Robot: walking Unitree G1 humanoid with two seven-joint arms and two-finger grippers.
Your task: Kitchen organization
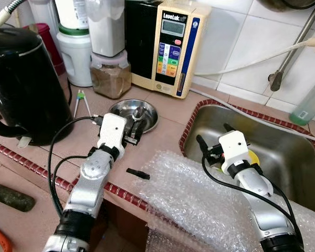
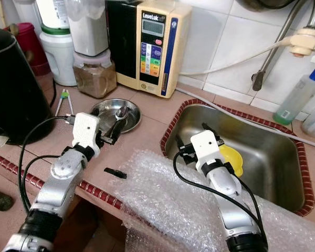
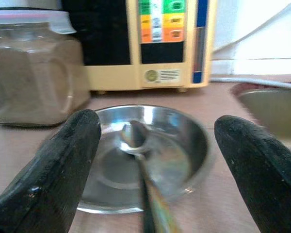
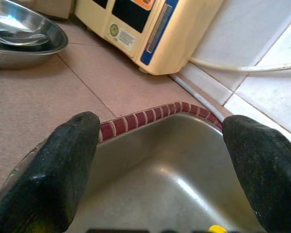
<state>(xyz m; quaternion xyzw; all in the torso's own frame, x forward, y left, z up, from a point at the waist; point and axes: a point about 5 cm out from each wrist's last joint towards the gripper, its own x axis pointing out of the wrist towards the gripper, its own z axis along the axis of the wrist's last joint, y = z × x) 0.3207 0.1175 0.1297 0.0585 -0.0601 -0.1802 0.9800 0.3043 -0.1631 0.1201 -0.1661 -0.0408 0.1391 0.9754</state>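
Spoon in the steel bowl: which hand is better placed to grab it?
Left. The left hand is open right at the steel bowl, the spoon lying between its fingers. The right hand, also open, is over the sink, away from the bowl.

Two silver arms with white wrist blocks and black fingers

The left arm is a chain of rounded, brushed-silver segments with a black ribbed collar near its lower end and another black ring at the wrist. A boxy white housing caps it, carrying the left tool, whose two fingers are matte black, thick and blunt-tipped with a slightly grainy surface. A thin black cable loops out from the housing and runs back down along the arm. The right arm is built the same way: silver shell, black joint rings, white housing, black cable, and the right tool with matching black fingers.
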